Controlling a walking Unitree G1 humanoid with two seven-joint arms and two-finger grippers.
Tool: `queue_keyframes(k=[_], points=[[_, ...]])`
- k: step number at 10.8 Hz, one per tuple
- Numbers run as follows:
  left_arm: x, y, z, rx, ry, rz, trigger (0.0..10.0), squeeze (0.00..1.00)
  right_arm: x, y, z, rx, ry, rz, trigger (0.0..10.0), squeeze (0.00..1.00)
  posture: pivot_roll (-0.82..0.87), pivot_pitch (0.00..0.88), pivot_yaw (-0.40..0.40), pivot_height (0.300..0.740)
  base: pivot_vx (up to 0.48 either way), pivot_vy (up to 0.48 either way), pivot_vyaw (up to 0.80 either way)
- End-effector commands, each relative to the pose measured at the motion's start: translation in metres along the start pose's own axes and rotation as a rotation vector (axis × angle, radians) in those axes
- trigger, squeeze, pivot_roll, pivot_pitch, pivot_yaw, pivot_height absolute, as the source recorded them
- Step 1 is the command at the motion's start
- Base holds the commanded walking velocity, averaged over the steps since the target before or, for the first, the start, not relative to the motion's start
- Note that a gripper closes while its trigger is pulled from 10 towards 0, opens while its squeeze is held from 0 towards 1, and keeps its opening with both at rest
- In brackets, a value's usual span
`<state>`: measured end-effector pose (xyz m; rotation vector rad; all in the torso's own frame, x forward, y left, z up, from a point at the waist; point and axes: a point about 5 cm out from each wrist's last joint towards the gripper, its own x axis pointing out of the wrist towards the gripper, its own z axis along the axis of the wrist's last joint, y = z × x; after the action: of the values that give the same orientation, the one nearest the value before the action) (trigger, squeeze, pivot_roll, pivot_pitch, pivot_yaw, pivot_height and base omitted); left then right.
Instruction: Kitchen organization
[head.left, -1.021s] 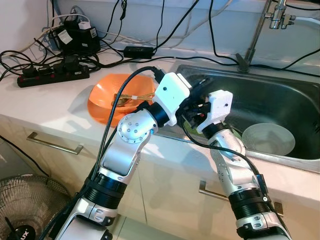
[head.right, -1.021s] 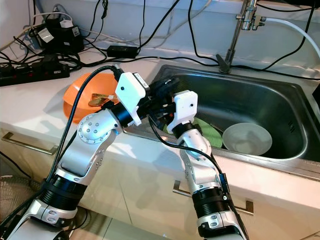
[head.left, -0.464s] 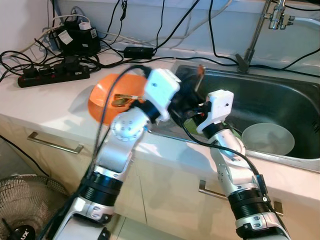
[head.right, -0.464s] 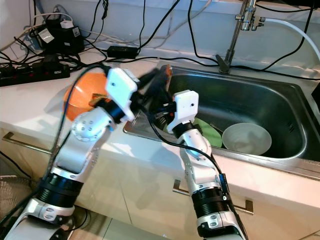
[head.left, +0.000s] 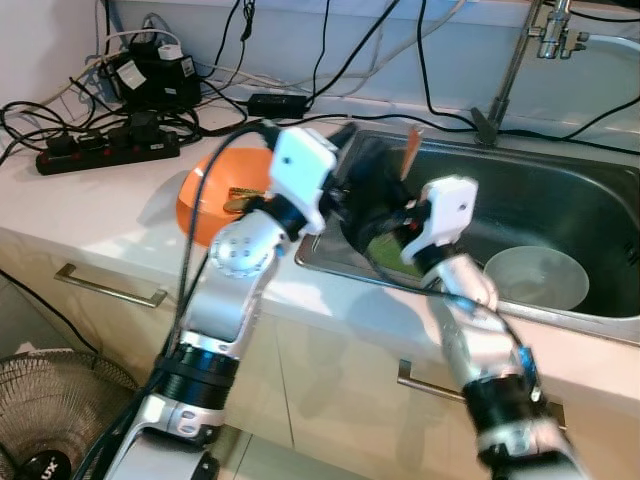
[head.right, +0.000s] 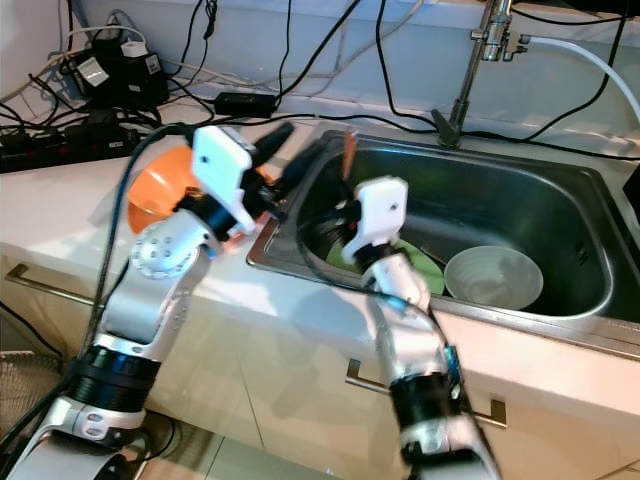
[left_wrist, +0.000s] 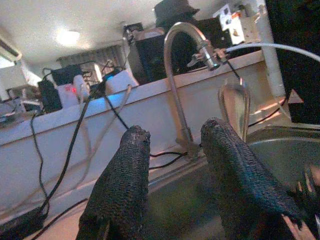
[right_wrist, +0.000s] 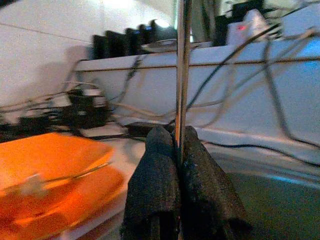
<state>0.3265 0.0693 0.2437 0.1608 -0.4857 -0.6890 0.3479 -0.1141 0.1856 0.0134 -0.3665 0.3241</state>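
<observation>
My right gripper (right_wrist: 172, 134) is shut on the thin handle of a metal spoon (right_wrist: 180, 70), which it holds upright over the left end of the sink (head.left: 590, 190). The spoon (head.left: 410, 150) stands above the right gripper (head.left: 403, 207). My left gripper (left_wrist: 172, 132) is open with nothing between its fingers. It hovers over the sink's left rim, just left of the spoon (left_wrist: 234, 106), and points toward it. An orange bowl (head.left: 212, 180) with gold cutlery (head.left: 242, 196) in it sits on the counter left of the sink.
A white bowl (head.left: 535, 278) and a green plate (head.right: 418, 270) lie in the sink. The tap (head.left: 525, 50) rises at the back. Power strips (head.left: 105, 145) and many black cables crowd the counter's back left. A fan (head.left: 45, 420) stands on the floor.
My left arm has drawn back to the left, away from the right gripper. The spoon has come up and now stands upright in the right gripper.
</observation>
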Motion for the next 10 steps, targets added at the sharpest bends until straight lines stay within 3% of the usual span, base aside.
queue_keyframes(k=[1,2,4,5,7,8,9,10], points=[[-0.008,0.005,-0.002,-0.019,0.015,0.033,10.0,0.0,0.008,-0.015,0.005,-0.029,0.004,-0.079,10.0,0.0,0.17,0.0,0.04,0.74,0.0,0.0,0.0],[-0.013,0.007,-0.005,-0.026,0.031,0.047,10.0,0.0,0.011,-0.028,0.008,-0.029,0.007,-0.134,10.0,0.0,0.17,0.0,0.038,0.74,0.0,0.0,0.0],[-0.019,0.01,-0.009,-0.018,0.053,0.063,10.0,0.0,0.015,-0.039,0.006,-0.072,0.048,-0.169,10.0,0.0,0.17,0.0,0.036,0.74,0.0,0.0,0.0],[-0.024,0.011,-0.014,-0.005,0.081,0.075,10.0,0.0,0.018,-0.053,-0.002,-0.105,0.127,-0.239,10.0,0.0,0.17,0.0,0.035,0.74,0.0,0.0,0.0],[-0.029,0.01,-0.018,0.002,0.113,0.071,10.0,0.0,0.018,-0.064,-0.01,-0.108,0.204,-0.287,10.0,0.0,0.17,0.0,0.034,0.74,0.0,0.0,0.0],[-0.035,0.009,-0.023,-0.003,0.152,0.063,10.0,0.0,0.016,-0.072,-0.021,-0.099,0.297,-0.324,10.0,0.0,0.18,0.0,0.032,0.74,0.0,0.0,0.0],[-0.042,0.006,-0.031,0.008,0.206,0.054,10.0,0.0,0.012,-0.074,-0.032,-0.125,0.387,-0.341,10.0,0.0,0.19,0.0,0.028,0.74,0.0,0.0,0.0],[-0.047,0.004,-0.035,0.018,0.233,0.048,10.0,0.0,0.011,-0.072,-0.038,-0.104,0.413,-0.341,10.0,0.07,0.19,0.0,0.025,0.74,0.0,0.0,0.0]])
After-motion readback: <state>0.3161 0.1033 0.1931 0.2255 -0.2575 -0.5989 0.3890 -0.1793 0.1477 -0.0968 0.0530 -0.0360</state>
